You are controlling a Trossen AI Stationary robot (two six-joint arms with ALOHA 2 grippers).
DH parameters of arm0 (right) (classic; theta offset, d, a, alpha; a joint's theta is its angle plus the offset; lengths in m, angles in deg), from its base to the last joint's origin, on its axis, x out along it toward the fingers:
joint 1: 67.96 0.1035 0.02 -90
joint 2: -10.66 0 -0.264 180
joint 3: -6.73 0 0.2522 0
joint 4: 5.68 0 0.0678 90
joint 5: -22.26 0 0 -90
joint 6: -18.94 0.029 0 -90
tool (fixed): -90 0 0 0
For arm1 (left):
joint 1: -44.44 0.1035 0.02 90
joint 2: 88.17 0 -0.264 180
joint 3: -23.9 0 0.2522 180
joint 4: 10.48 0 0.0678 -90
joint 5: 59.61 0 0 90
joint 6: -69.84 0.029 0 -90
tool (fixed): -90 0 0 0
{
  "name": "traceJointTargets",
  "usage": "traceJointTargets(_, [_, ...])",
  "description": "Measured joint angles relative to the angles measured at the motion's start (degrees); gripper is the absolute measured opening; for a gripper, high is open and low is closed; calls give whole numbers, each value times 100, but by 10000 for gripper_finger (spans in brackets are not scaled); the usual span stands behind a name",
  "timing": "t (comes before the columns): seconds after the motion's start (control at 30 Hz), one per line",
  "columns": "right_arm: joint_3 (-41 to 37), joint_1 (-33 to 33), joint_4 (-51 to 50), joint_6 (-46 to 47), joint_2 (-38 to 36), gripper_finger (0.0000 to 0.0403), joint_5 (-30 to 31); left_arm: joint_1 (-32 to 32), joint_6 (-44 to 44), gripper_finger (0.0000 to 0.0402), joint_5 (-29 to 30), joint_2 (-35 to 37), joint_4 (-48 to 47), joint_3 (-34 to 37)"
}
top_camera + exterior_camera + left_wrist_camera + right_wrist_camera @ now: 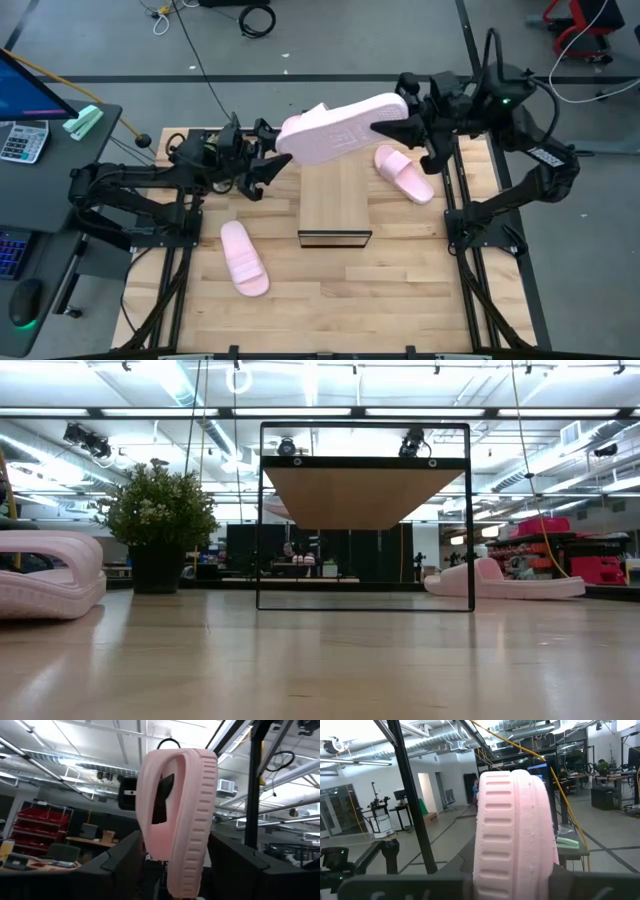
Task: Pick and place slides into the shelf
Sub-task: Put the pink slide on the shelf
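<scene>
One pale pink slide [340,130] hangs in the air over the far end of the shelf [335,205], lying left to right and turned on its edge. My right gripper [402,126] is shut on its right end. My left gripper [268,158] is open, with its fingers [120,865] standing on either side of the slide's left end [185,870]; a gap shows beside one of them. A second slide [243,258] lies sole-down on the table left of the shelf. A third slide [405,172] lies to the shelf's right. The fourth is out of view. My right gripper pinches the slide's right end [487,862] between its two fingers, which come level from the table's right side. The ribbed edge of the sole faces its camera. The slide is lifted clear, on its edge, reaching out toward the left arm.
The shelf [365,520] stands in the table's middle, a wood top on a thin black frame. A potted plant [158,525] shows on the far left of the table. A side desk with a calculator [22,140] is to the left. Bare tabletop [340,300] lies along the near edge.
</scene>
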Motion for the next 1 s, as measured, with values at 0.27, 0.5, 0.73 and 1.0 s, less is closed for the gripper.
traceJointTargets(0.27, [-2, -5, 88, 100, 146, 68, 3, 0, 2, 165, -166, -1, 14, 0])
traceJointTargets(0.5, [-2, -9, 89, 127, 148, 73, 93, -4, 3, 66, -220, -1, 37, 0])
traceJointTargets(0.73, [-2, -9, 121, 136, 146, 155, 90, -2, 342, 42, -182, -1, 12, 0])
traceJointTargets(1.0, [-2, -9, 109, 279, 41, 215, 92, 367, 614, 55, -247, 4, -79, 0])
